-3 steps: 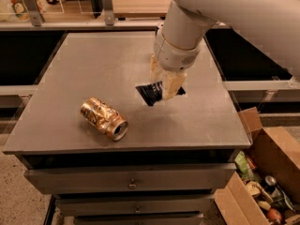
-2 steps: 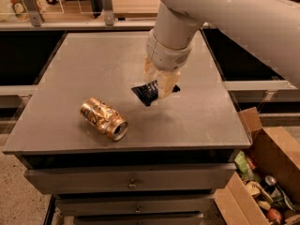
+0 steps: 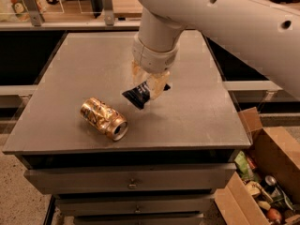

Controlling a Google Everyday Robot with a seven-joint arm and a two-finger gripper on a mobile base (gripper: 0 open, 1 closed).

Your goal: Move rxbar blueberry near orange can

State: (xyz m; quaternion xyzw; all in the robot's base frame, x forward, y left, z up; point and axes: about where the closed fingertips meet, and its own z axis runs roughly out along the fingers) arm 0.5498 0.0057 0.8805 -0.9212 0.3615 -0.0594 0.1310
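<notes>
The orange can (image 3: pixel 103 118) lies on its side on the grey table (image 3: pixel 197 111), near the front left, its silver top facing front-right. My gripper (image 3: pixel 151 86) hangs from the white arm over the table's middle and is shut on the rxbar blueberry (image 3: pixel 139 95), a dark navy wrapper. The bar sticks out down and to the left of the fingers, held a little above the tabletop. It is a short way right of and behind the can, apart from it.
An open cardboard box (image 3: pixel 262 182) with several packets and cans stands on the floor at the right. Drawers (image 3: pixel 131 184) sit under the table's front edge. A railing and shelf run behind the table.
My gripper has moved left with the bar, closer to the orange can. The can has not moved.
</notes>
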